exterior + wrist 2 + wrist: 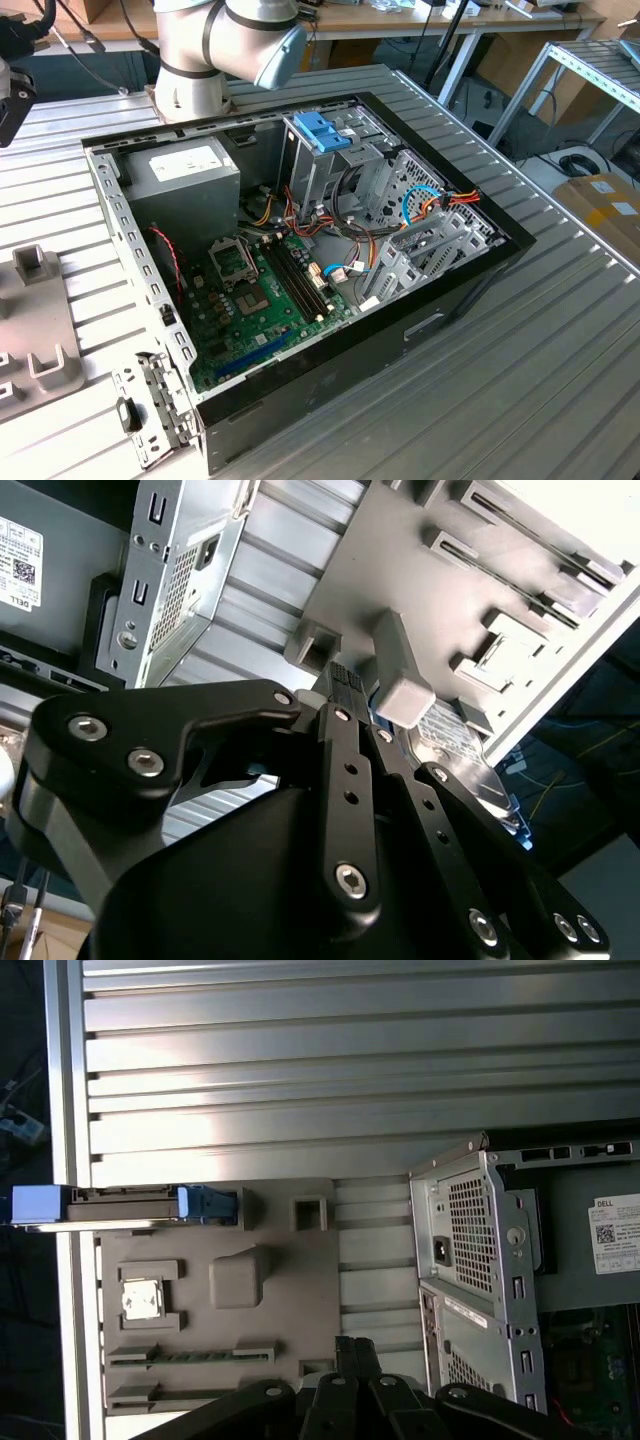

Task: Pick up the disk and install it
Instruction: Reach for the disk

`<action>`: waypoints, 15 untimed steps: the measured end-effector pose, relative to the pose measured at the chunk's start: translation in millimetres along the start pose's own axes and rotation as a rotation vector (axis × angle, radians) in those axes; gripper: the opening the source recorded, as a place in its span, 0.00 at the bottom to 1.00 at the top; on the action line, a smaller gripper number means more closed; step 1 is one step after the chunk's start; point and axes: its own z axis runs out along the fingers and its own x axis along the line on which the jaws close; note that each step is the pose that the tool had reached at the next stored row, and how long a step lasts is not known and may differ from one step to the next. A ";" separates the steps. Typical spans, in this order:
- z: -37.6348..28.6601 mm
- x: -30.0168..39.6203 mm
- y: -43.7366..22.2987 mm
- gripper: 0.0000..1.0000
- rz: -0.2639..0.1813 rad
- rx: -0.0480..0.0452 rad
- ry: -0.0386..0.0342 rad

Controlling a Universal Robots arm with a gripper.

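Note:
The disk stands on edge in a slot at one end of the grey fixture tray, dark metal with a light-blue carrier frame. In the second wrist view part of the disk shows behind a grey post of the tray. My gripper hovers over the tray's other end, well apart from the disk, near the computer case. Its black fingers are shut together with nothing between them.
The open computer case lies on the slatted metal table, with the grey power-supply box, motherboard and a drive cage with a blue latch inside. The tray also carries a chip and memory sticks.

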 end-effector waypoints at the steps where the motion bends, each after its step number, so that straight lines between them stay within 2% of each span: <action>1: 0.0 0.6 0.0 0.10 0.000 0.0000 0.0001; 15: -0.3 11.9 -0.9 0.10 0.000 0.0000 0.0000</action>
